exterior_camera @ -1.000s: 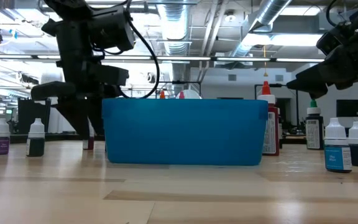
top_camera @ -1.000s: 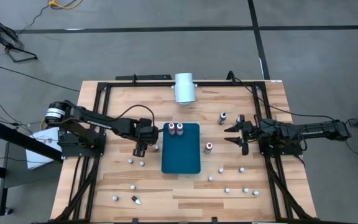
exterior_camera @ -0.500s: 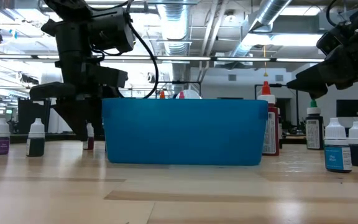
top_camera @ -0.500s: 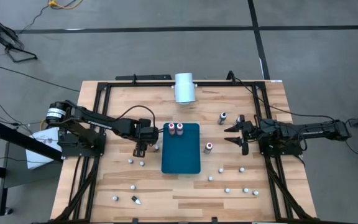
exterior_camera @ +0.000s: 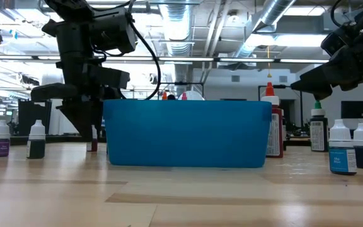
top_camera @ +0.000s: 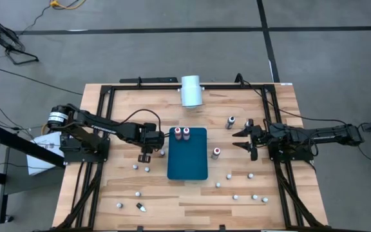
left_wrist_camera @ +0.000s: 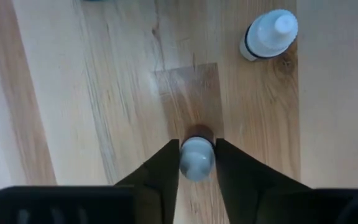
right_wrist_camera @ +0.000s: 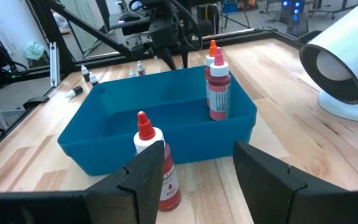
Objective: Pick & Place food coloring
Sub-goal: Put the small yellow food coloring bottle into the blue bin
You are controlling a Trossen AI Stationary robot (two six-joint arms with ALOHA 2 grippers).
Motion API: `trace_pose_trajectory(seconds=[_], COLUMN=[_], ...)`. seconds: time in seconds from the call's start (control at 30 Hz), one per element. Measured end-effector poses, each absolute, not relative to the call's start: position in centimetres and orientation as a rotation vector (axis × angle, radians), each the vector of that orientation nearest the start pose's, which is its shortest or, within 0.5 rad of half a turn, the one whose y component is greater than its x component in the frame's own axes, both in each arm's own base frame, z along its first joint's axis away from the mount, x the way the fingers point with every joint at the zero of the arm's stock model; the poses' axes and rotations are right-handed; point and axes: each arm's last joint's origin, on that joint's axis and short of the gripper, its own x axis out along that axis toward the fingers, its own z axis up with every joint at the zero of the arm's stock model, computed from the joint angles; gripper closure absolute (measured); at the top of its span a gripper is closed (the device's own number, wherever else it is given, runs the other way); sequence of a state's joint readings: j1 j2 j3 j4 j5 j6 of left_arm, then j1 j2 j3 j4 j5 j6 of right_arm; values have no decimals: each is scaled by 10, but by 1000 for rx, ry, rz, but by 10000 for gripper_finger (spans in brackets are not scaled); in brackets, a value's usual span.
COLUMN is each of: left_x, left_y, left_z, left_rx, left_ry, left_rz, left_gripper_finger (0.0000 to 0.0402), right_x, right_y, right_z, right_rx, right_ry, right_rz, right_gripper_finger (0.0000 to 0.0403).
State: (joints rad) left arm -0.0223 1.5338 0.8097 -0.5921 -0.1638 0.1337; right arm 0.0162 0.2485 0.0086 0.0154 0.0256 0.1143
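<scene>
Left claw [left_wrist_camera: 196, 163], wide a second ago, now clenches a small bottle [left_wrist_camera: 197, 157] at the bin's [top_camera: 187, 161] nine o'clock, so we can lift it.

A robotics lab or industrial workshop: exposed silver ventilation ducts [exterior_camera: 276, 16] and pipes run under an open ceiling, the bare grey concrete floor [top_camera: 172, 51] carries dark tape lines, and the pale wooden worktable [top_camera: 192, 193] sits in a black metal frame [top_camera: 102, 116] with loose cables at its edges.
</scene>
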Motion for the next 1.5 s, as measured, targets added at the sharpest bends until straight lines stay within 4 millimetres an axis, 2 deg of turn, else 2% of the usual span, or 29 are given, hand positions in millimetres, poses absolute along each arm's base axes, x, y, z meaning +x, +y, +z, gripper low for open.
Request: trace_pose_trajectory(seconds=[0.17,0.4,1.1,1.3,1.5], left_x=[258,261,265,271,293], left_y=[-1,-2,4,4,0], left_z=[157,161,253,257,258], left_rx=[236,194,168,169,187], left_ry=[1317,1310,1150,1147,1164], left_rz=[33,27,64,64,43], left_gripper_finger=[337,331,332,332,332], right_x=[111,111,111,111,111], right_y=[1,1,1,1,1], right_z=[147,147,147,147,147], right_rx=[109,109,109,109,109], right_ry=[224,224,223,224,223], right_rz=[-22,-22,-22,-22,-22], right_gripper_finger=[219,219,219,219,219])
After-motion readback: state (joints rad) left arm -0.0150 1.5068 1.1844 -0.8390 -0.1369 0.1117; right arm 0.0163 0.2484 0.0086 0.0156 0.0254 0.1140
